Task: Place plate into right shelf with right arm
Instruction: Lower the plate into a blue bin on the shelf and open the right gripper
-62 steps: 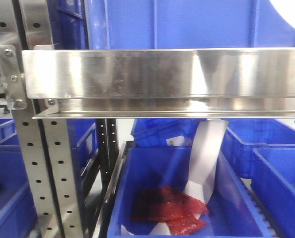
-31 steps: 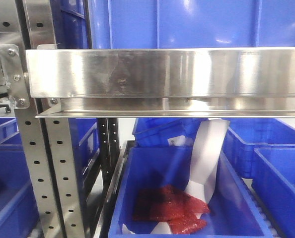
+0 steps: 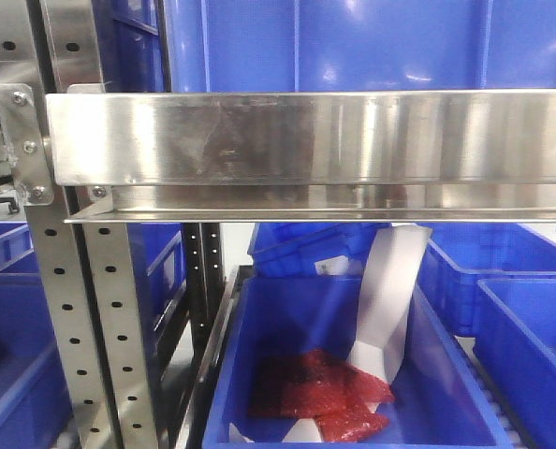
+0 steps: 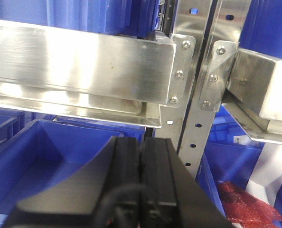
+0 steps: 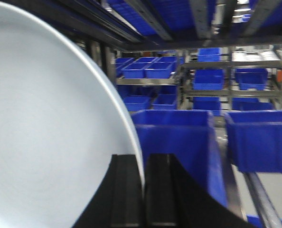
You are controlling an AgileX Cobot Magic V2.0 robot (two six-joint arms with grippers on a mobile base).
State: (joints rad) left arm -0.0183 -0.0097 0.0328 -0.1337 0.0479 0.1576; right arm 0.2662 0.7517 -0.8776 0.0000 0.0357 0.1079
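While the right pincer (image 5: 143, 190) pinches the rim of the plain glossy white round plate (image 5: 51, 142) between its two black fingers, the plate stands on edge in the right wrist view and fills the left half of it, carried in the air and resting on nothing. Beyond it lie blue plastic bins (image 5: 172, 137) and further racks in the distance, somewhat blurred. The left pincer (image 4: 141, 180) is pressed together on nothing and hangs just before the shiny stainless-steel shelf (image 3: 306, 140), below its broad flat front rail and above a blue bin. In the front view a white arc showed at the top right corner a second ago; it was gone half a second ago and is absent now, so the plate has left that view, most likely because the right arm has carried it up or aside. The rail and perforated upright (image 3: 72, 327) sit slightly shifted against the earlier frames, which suggests small motion of the camera or base. The lower bin holding red material (image 3: 320, 398) and a white paper strip (image 3: 386, 299) is unchanged. Judged from this, the plate is held and on its way but not yet set on the shelf.
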